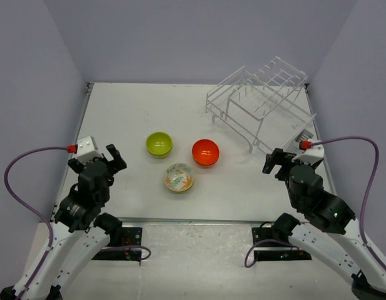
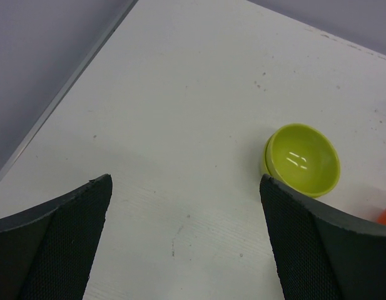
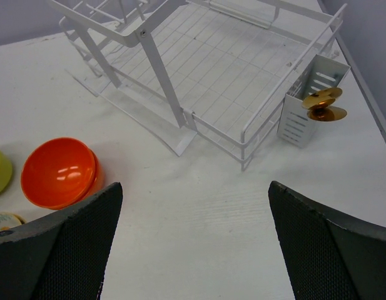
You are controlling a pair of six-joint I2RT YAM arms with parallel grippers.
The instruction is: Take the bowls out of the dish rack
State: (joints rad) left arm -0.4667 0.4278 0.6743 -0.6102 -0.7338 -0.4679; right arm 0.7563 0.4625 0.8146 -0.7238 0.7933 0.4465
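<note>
Three bowls stand upright on the table: a yellow-green bowl (image 1: 159,144), an orange-red bowl (image 1: 205,152) and a cream flower-pattern bowl (image 1: 179,177). The white wire dish rack (image 1: 263,100) stands at the back right, with no bowls in it. My left gripper (image 1: 111,157) is open and empty at the left, apart from the yellow-green bowl (image 2: 302,160). My right gripper (image 1: 274,164) is open and empty just in front of the rack (image 3: 211,69), right of the orange-red bowl (image 3: 59,172).
A white cutlery holder (image 3: 310,100) hangs on the rack's right side with two gold spoons (image 3: 323,105) in it. The table's left edge (image 2: 61,94) runs close to my left gripper. Grey walls enclose the table.
</note>
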